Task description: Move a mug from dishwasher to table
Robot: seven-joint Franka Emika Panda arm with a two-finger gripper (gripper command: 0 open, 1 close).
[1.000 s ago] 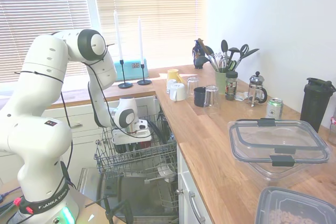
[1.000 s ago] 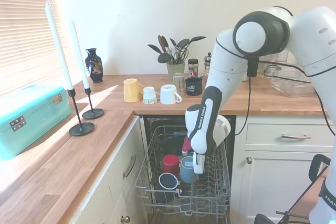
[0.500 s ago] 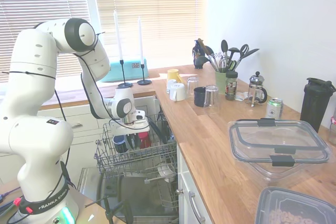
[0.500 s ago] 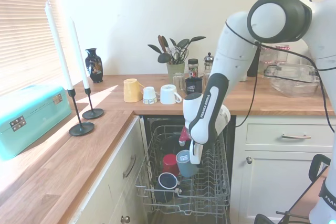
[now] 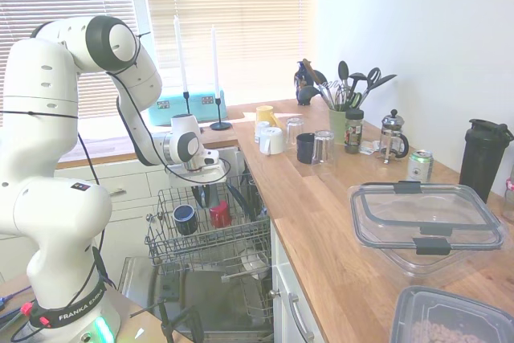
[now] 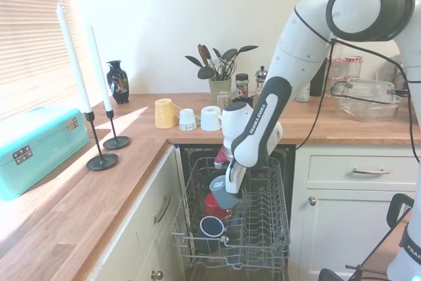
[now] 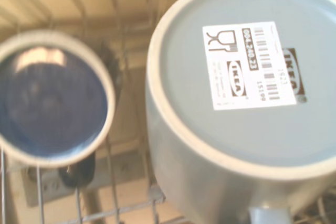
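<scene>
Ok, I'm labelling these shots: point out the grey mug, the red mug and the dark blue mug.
grey mug (image 6: 223,195): second exterior view, on its side wall, below the gripper.
red mug (image 6: 212,207): second exterior view, on its side, in the rack.
dark blue mug (image 6: 210,226): second exterior view, on its dark opening.

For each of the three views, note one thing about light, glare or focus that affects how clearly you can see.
First exterior view: the bright window blinds wash out that side. Second exterior view: sun glare falls on the table near the candlesticks. Wrist view: the grey mug has a readable label, while the dark blue mug and rack wires are soft.
</scene>
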